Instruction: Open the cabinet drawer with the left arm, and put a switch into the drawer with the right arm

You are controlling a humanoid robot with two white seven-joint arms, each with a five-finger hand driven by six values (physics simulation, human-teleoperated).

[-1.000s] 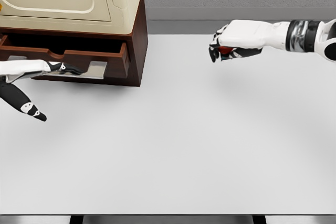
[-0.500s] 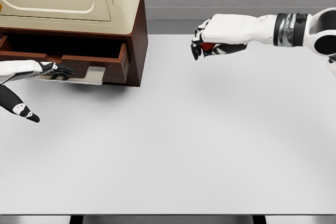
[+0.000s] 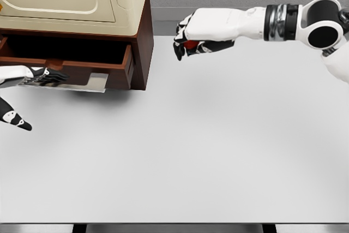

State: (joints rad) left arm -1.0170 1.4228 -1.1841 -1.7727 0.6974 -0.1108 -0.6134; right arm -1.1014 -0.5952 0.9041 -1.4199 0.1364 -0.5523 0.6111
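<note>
The brown cabinet (image 3: 143, 31) stands at the back left with a cream top. Its drawer (image 3: 76, 61) is pulled out, dark inside, with a metal handle plate at its front. My left hand (image 3: 32, 77) lies at the left edge, fingers spread, just in front of the drawer face. My right hand (image 3: 188, 41) hovers above the table a little right of the cabinet's corner, curled around a small red switch (image 3: 190, 44) that shows only between the fingers.
The white table (image 3: 180, 151) stretches wide in front of the cabinet, and its near edge runs along the bottom of the view. A grey wall stands behind.
My right hand has carried the red switch leftward and slightly up, nearer the cabinet. My left hand has drawn back to the left, still at the drawer handle.
</note>
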